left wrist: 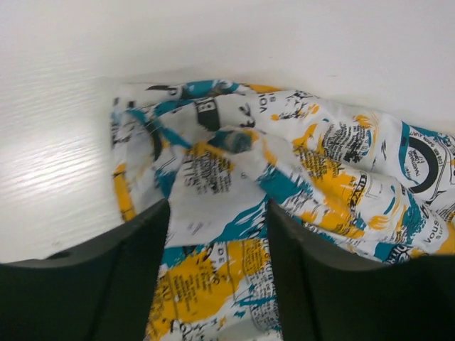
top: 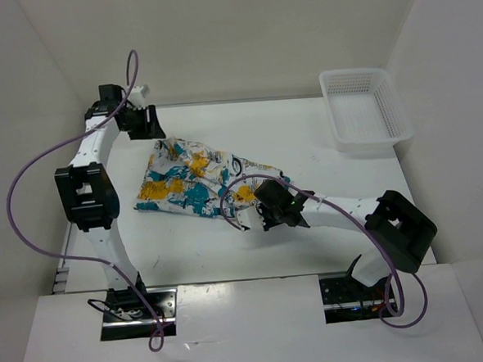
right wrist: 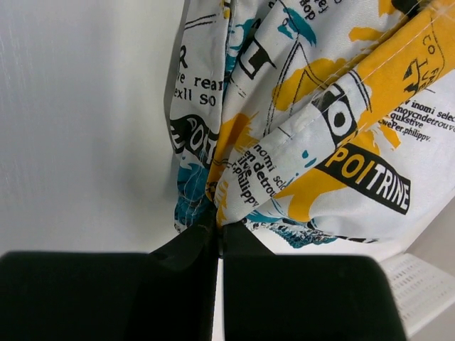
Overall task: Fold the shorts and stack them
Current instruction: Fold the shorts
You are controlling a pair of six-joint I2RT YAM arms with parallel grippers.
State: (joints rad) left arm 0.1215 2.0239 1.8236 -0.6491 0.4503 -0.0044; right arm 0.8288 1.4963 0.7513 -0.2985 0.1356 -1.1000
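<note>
The shorts (top: pixel 188 184) lie crumpled in the middle of the table, white with yellow-orange and teal patches and dark lettering. My left gripper (top: pixel 146 125) is at their far left corner. In the left wrist view it (left wrist: pixel 217 284) is open, its dark fingers (left wrist: pixel 106 284) wide apart with the cloth (left wrist: pixel 213 213) lying between them. My right gripper (top: pixel 256 214) is at the shorts' near right edge. In the right wrist view it (right wrist: pixel 217 229) is shut on a bunched fold of the shorts (right wrist: pixel 306 128), which hangs from the jaws.
A white plastic mesh basket (top: pixel 364 112) stands at the far right of the white table (top: pixel 305 144). White walls enclose the table on the left, back and right. Purple cables loop over both arms.
</note>
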